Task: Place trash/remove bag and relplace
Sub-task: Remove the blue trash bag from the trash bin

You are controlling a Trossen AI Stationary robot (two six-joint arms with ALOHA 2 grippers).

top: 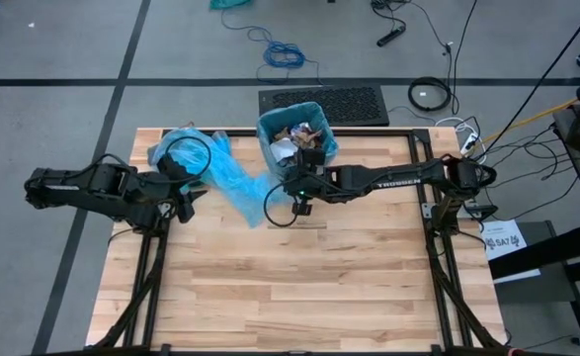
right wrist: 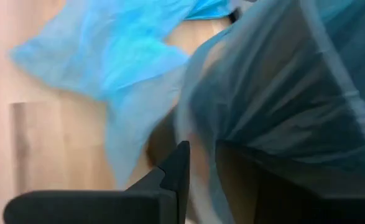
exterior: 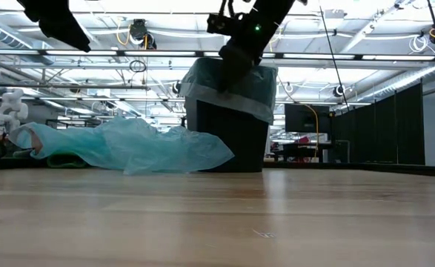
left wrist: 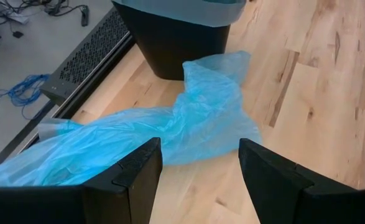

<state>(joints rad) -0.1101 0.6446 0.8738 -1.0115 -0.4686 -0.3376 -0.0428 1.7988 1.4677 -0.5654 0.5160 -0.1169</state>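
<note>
A black bin (exterior: 228, 133) stands at the table's far middle, lined with a pale blue bag (exterior: 256, 95) whose edge is folded over the rim. Crumpled white and brown trash (top: 295, 138) lies inside. A second, loose blue bag (top: 232, 180) (left wrist: 188, 124) lies spread flat on the wood to the bin's left. My right gripper (top: 300, 201) (exterior: 233, 61) is at the bin's near rim, still partly open around the liner. My left gripper (top: 185, 204) (left wrist: 201, 177) hovers open above the loose bag's left part, touching nothing. My right gripper has the liner's folded-over edge (right wrist: 202, 146) on the bin's near side between its two fingers; one finger (right wrist: 175, 169) shows, the other is dim behind the film. It comes slanting down from the table's right. The film runs up from the fingers over the rim.
A black grille (top: 324, 104) and cables (top: 285, 54) lie on the floor beyond the far edge. Bare wood (top: 290, 287) fills the table's near half. The black table frame (top: 428, 213) runs along the right side.
</note>
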